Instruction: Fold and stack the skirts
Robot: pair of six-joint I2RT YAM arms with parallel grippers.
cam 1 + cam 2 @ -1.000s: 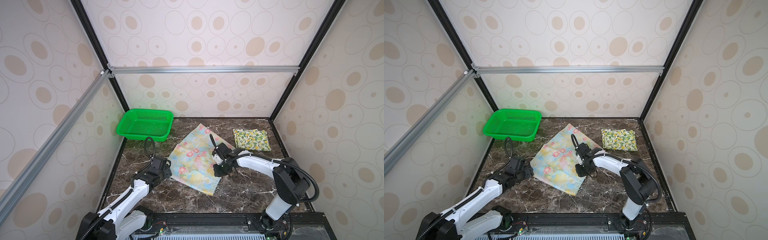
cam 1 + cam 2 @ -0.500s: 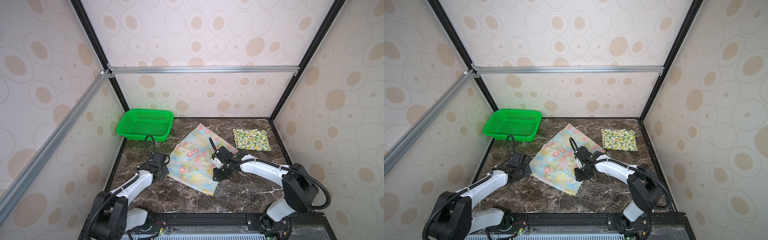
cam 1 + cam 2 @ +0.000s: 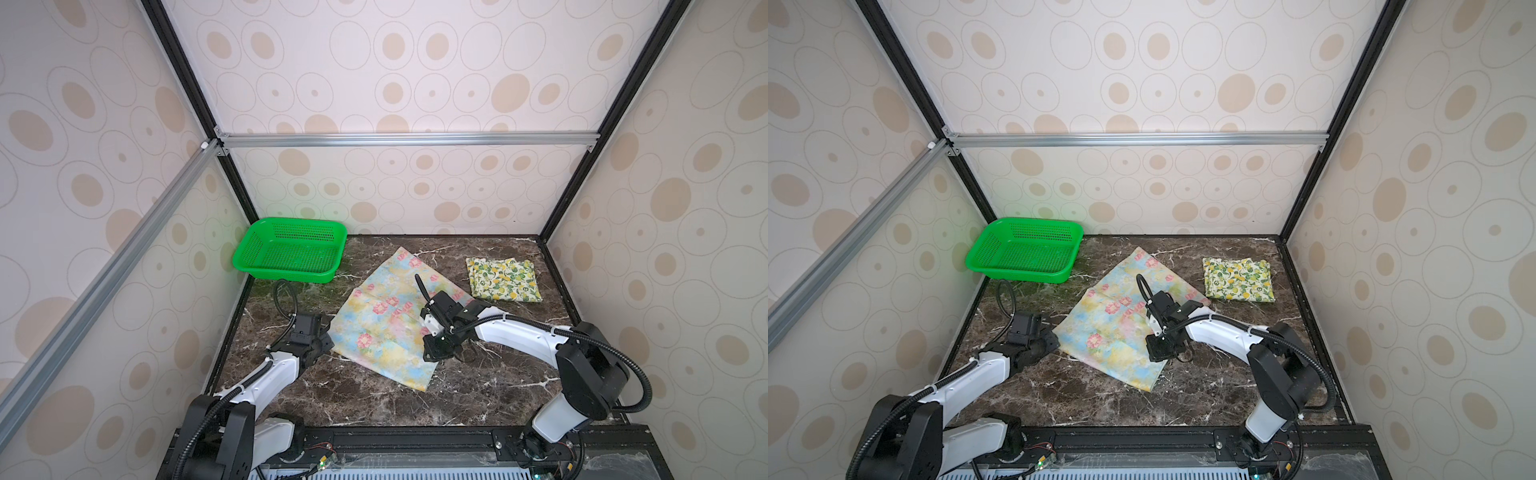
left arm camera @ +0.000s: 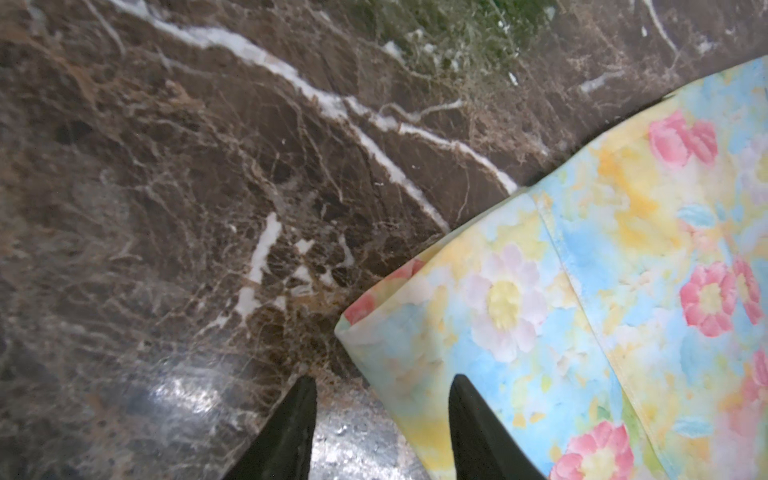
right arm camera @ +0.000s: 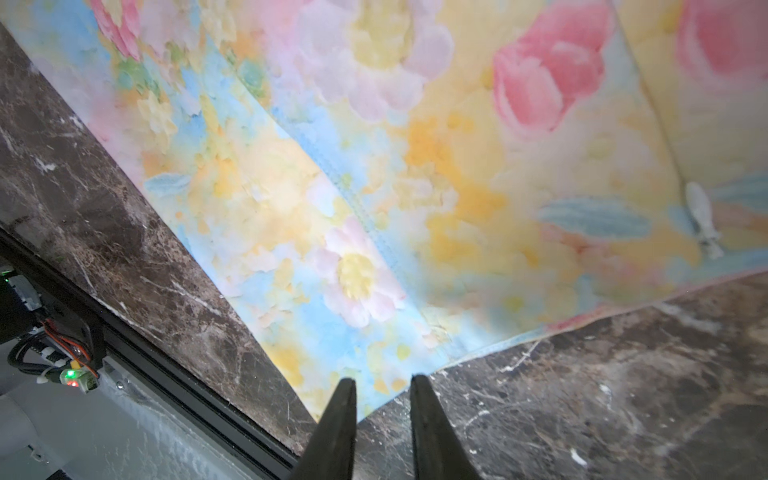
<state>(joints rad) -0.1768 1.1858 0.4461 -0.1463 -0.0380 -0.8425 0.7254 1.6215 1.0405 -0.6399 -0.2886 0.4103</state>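
Note:
The pastel skirt (image 3: 386, 328) (image 3: 1113, 328), yellow-blue with pink flowers, lies spread flat mid-table. The lemon skirt (image 3: 503, 279) (image 3: 1239, 279) lies folded at the back right. My left gripper (image 3: 329, 345) (image 3: 1055, 341) is low at the pastel skirt's left corner. In the left wrist view the left gripper (image 4: 383, 377) is open, with one finger over cloth (image 4: 519, 291) and the other over bare marble. My right gripper (image 3: 432, 358) (image 3: 1158, 356) sits at that skirt's right edge. In the right wrist view the right gripper (image 5: 382, 379) has a narrow gap over the cloth's near hem (image 5: 374, 257) and holds nothing.
A green perforated basket (image 3: 286, 275) (image 3: 1021, 272) stands at the back left against the wall. Patterned walls close in three sides. A black rail (image 3: 415, 436) runs along the marble table's front edge, and it is close to the right gripper in the right wrist view.
The left jaws have narrowed at the skirt's left corner while the left arm shifted. The right gripper has slid toward the front along the skirt's right edge.

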